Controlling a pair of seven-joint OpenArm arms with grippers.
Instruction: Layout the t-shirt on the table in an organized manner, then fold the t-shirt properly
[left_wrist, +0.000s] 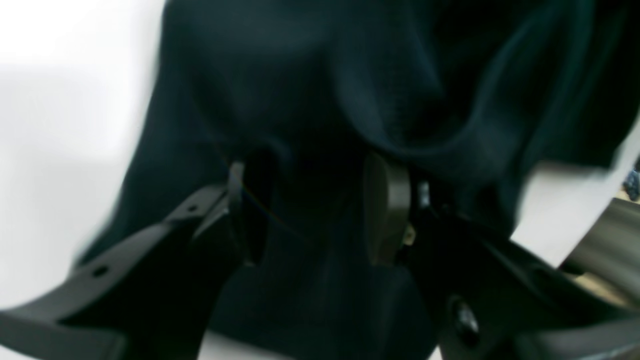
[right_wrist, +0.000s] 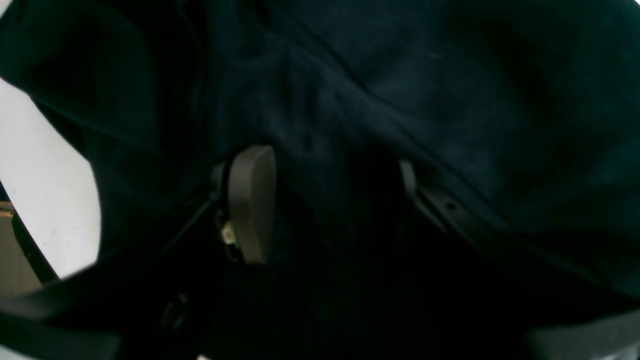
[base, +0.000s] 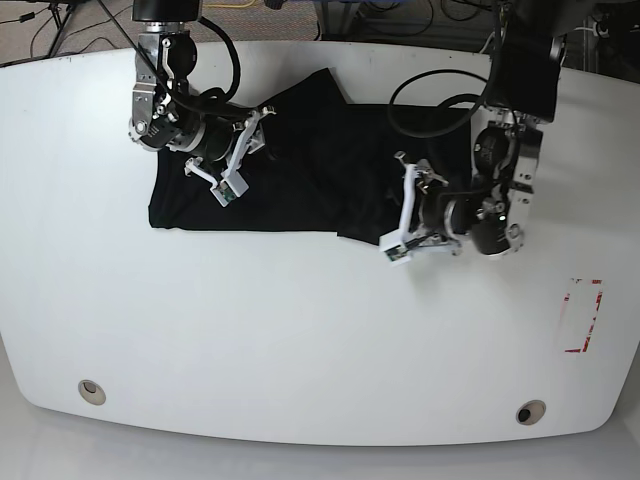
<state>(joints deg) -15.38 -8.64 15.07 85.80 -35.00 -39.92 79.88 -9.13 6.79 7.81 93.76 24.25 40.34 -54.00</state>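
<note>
Inspection, base view: the right gripper (base: 243, 150) lies low over the black t-shirt (base: 300, 170), which spreads across the far half of the white table (base: 300, 330). Its wrist view shows dark fabric bunched between parted fingers (right_wrist: 252, 200), so it is not gripping the t-shirt. The left gripper (base: 408, 212) sits at the garment's opposite edge; cloth lies between its pads (left_wrist: 385, 205), grip undetermined. Red tape rectangle (base: 583, 315) lies beyond it. No legible writing, brands or labels.

The t-shirt (base: 300, 165) lies on the table (base: 300, 330) toward twelve o'clock; tape rectangle (base: 582, 315) at four o'clock.
</note>
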